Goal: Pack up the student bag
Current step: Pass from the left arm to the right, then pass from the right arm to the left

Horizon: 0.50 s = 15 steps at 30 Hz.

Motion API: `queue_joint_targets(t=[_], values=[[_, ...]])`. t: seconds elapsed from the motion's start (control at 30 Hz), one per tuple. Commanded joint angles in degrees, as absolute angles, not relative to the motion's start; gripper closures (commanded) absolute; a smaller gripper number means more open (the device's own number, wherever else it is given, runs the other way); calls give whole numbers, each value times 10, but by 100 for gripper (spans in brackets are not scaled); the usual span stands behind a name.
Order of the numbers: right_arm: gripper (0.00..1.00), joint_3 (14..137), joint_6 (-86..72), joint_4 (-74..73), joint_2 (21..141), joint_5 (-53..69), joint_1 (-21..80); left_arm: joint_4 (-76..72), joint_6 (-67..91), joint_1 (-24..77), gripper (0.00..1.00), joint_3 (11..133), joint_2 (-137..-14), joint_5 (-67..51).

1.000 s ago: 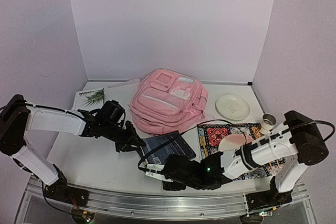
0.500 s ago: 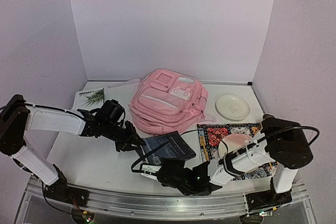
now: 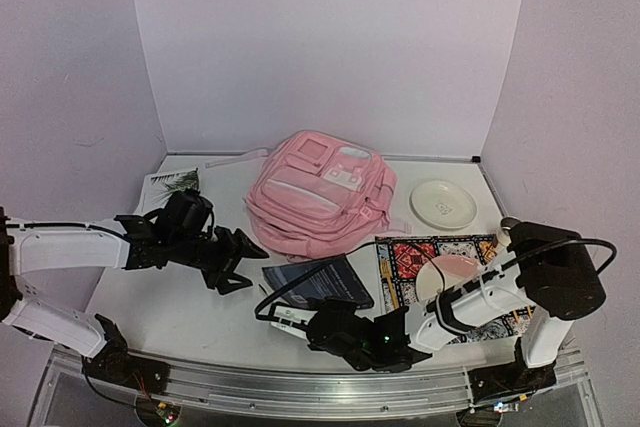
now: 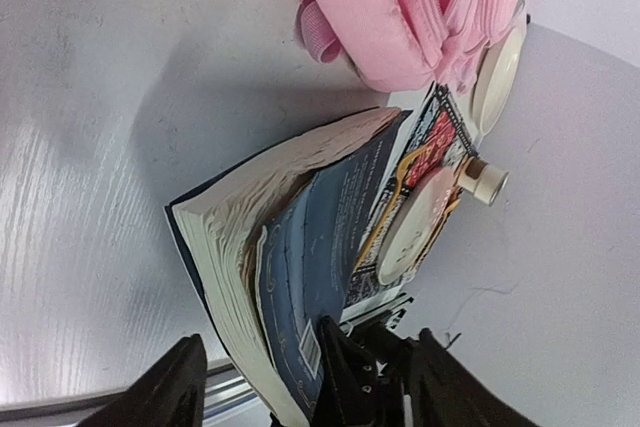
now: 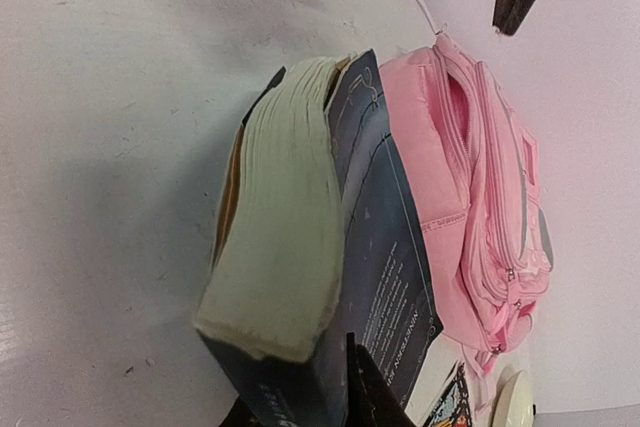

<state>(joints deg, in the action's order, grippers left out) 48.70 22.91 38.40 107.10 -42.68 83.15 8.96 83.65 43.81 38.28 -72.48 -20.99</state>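
Looks early, nothing packed as far as visible. See the student bag [image 3: 318,192] lying flat on the table [image 3: 160,297], pocket side up, a compartment gaping open along its side. Spot a thick dark-blue book [image 3: 322,283] just off the bag's near edge, outside it; touching the fabric or not, can't tell. Read the right gripper [image 3: 300,315] as pinched on the book's end farthest from the bag, one finger on the cover, pages fanning loose. Find the left gripper [image 3: 250,267] spread wide, gripping nothing, hovering off the bag's near-left corner and aimed toward the book. Also note a white plate [image 3: 443,204] to the bag's right, a patterned mat [image 3: 405,252] off its near-right corner with a pink dish [image 3: 447,272] on top and a small cup [image 4: 487,179] past that, plus a plant-print card [image 3: 168,183] to the bag's left. Can't say which of these belong inside. Judging what remains: nearly everything. Need the open compartment held open, the book slid in, possibly other items after it, then zipped closed. Count the book pickup as the only step under way.
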Motion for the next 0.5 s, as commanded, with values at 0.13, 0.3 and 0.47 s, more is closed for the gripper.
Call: queue_joint_targets(t=[0.13,0.3,0.47], values=[[100,483,177,423,1023,-422,830,134,877,441,1,360,-673,-185],[100,488,188,432,1018,-419,830,133,859,446,0,396,-706,-187],[100,495,193,436,1019,-416,830,112,851,456,0,425,-764,-197]])
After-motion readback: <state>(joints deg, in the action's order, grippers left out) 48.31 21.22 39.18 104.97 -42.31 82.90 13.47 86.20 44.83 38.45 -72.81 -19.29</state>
